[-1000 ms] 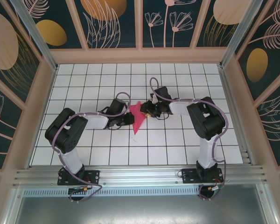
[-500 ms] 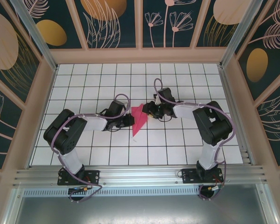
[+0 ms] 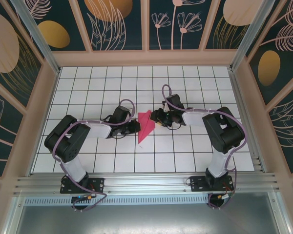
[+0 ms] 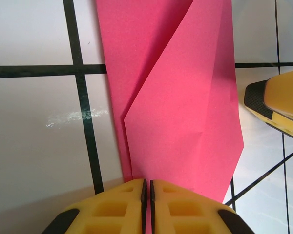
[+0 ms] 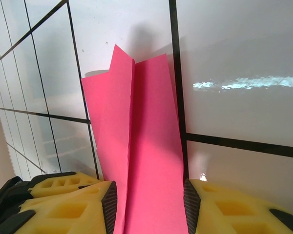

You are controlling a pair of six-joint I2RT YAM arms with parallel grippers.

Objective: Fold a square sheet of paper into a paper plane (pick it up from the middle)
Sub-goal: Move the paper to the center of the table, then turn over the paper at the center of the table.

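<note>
Paper plane (image 3: 144,125) pinched by L end effector (image 4: 146,183); R end effector (image 5: 150,189) open astride it.

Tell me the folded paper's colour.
The paper is plain magenta-pink, clearest in the left wrist view.

No lettering, label, brand or number for you to read here. Wall panels (image 3: 115,24) carry leaf and flower drawings; table (image 3: 88,87) carries plain black grid lines.
</note>
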